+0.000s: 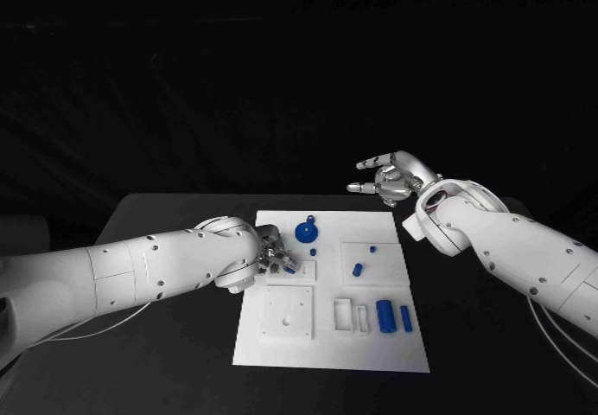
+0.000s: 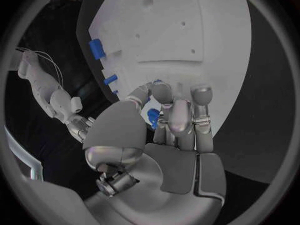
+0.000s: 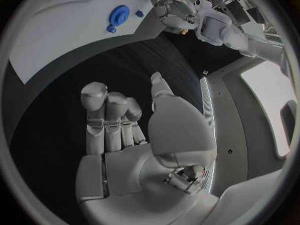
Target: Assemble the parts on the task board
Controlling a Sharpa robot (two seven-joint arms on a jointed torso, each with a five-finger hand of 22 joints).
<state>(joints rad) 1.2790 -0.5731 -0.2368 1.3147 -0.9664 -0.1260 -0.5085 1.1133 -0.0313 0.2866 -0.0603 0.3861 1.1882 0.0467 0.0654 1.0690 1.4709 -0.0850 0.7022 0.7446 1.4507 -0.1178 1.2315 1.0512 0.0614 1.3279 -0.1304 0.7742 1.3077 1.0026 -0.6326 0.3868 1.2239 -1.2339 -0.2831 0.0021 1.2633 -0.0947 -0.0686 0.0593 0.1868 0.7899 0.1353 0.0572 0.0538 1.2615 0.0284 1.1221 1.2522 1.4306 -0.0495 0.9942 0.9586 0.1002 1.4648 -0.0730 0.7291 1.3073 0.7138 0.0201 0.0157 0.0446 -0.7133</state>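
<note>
- Flat white rectangular task board [image 1: 334, 346]: lies mid-tabletop [image 1: 162, 363], on black.
- Left silver hand [image 1: 272, 256]: over the board's left edge, fingers [image 2: 181, 116] curled around a small blue part [image 2: 152, 116]; the left wrist view shows the part between thumb and fingers, which the head view leaves unclear.
- Right silver hand [image 1: 392, 179]: raised beyond the board's far right corner, fingers [image 3: 107, 112] loosely spread and holding nothing, clear in the right wrist view.
- Round blue disc part [image 1: 305, 232]: on the board's far section.
- Two blue bar parts [image 1: 386, 316]: side by side near the board's right edge, just beside a rectangular recess.
- Small blue peg part [image 1: 358, 269]: stands in the square right panel.
</note>
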